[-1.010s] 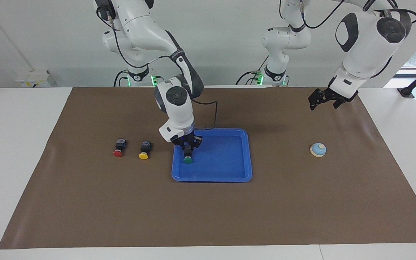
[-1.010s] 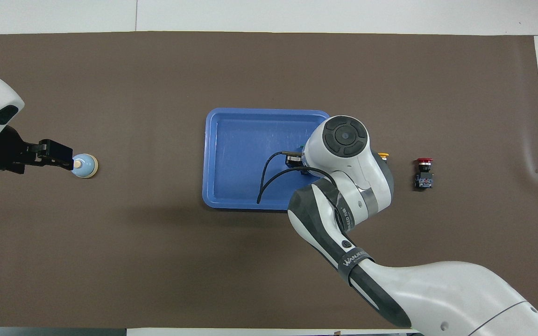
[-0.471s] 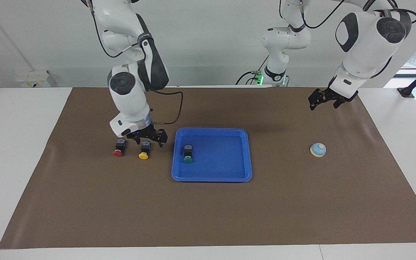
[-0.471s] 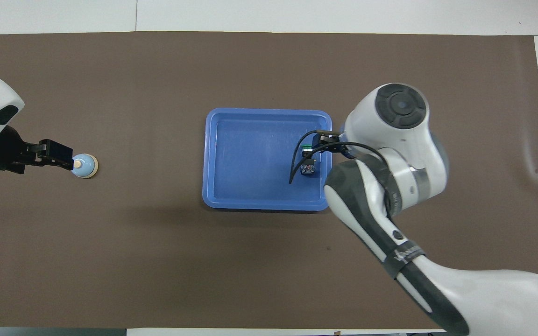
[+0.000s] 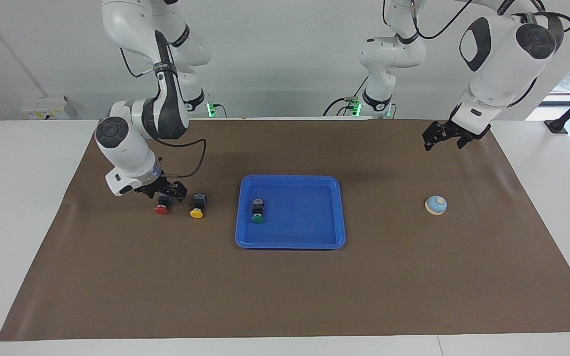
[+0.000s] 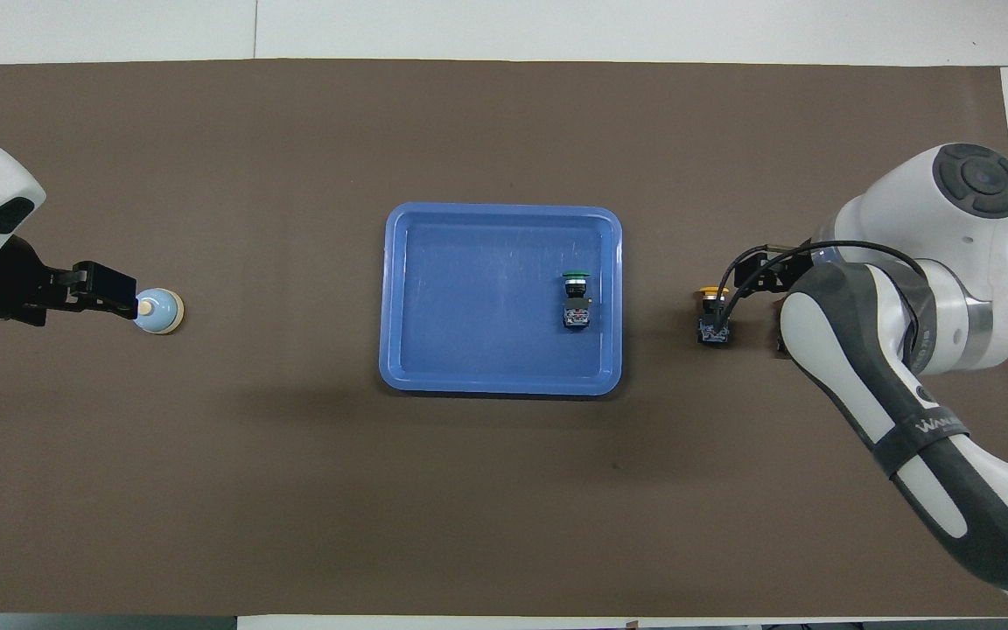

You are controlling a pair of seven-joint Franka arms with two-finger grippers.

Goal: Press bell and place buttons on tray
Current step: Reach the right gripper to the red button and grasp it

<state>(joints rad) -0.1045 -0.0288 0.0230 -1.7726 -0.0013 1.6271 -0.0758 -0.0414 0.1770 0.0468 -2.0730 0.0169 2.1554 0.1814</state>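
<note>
Hovering over the red button [image 5: 162, 206], the right gripper [image 5: 166, 192] has fingers apart, empty; left gripper [image 5: 444, 136] likewise. Forearm lettering partly readable: "WANJ".

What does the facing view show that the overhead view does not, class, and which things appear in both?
Only the facing view shows the red-capped push button under the open right gripper, plus both arm bases and the wall.

Only the overhead view shows the black body of the yellow-capped push button crossed by a cable; there the right arm hides the red one.

Both show the bright-blue rectangular plastic tray holding the green-capped push button, the light-blue dome bell and the raised, open left gripper.
</note>
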